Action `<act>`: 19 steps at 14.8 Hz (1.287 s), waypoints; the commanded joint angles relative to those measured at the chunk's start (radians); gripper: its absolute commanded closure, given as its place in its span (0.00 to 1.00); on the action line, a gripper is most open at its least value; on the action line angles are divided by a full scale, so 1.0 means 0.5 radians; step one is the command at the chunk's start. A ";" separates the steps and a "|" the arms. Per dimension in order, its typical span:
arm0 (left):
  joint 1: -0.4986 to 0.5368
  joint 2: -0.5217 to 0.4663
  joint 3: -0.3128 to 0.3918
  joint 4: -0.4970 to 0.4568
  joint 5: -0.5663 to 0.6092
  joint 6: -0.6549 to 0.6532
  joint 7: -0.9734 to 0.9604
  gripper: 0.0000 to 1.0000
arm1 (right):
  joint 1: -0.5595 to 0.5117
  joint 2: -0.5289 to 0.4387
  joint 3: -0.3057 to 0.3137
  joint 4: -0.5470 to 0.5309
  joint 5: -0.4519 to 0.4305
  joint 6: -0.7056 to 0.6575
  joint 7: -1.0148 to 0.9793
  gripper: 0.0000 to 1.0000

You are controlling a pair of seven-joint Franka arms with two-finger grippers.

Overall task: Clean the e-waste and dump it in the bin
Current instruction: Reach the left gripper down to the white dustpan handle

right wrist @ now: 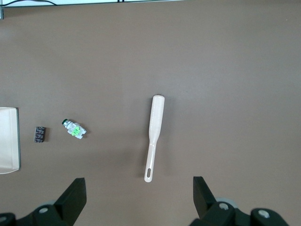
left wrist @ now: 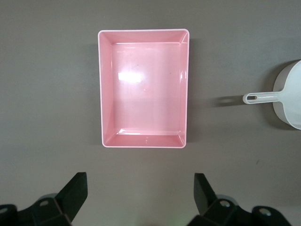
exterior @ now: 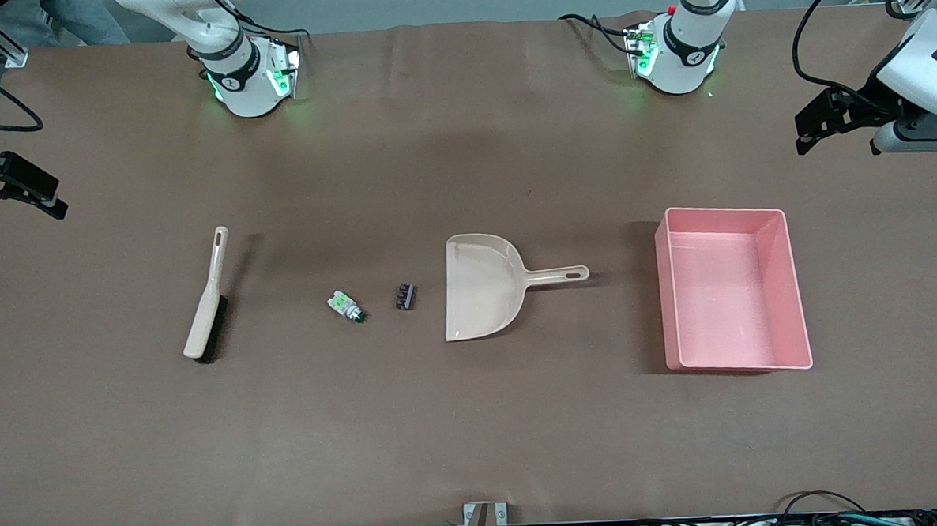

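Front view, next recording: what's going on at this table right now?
Nothing is being handled yet. Both arms wait raised at the table's ends, fingers open: the left gripper over the table by the pink bin, the right gripper above the brush. The white-and-green component and the black ribbed block lie loose on the table between the brush and the dustpan. The bin holds nothing.

Left gripper (left wrist: pixel 138 197) and right gripper (right wrist: pixel 138 200) wait aloft (jaws wide).

white arms, green-lit bases, black end effectors.
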 commanded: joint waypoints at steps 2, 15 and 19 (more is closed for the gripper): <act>0.014 -0.016 -0.010 0.036 0.000 -0.052 0.031 0.00 | -0.020 -0.024 0.012 -0.003 -0.002 -0.021 0.021 0.00; -0.511 0.511 -0.086 0.025 0.033 0.374 0.644 0.00 | -0.020 -0.024 0.009 -0.003 0.001 -0.021 0.021 0.00; -0.560 0.716 -0.239 0.006 0.174 0.564 0.918 0.00 | -0.020 -0.024 0.009 -0.003 0.001 -0.018 0.024 0.00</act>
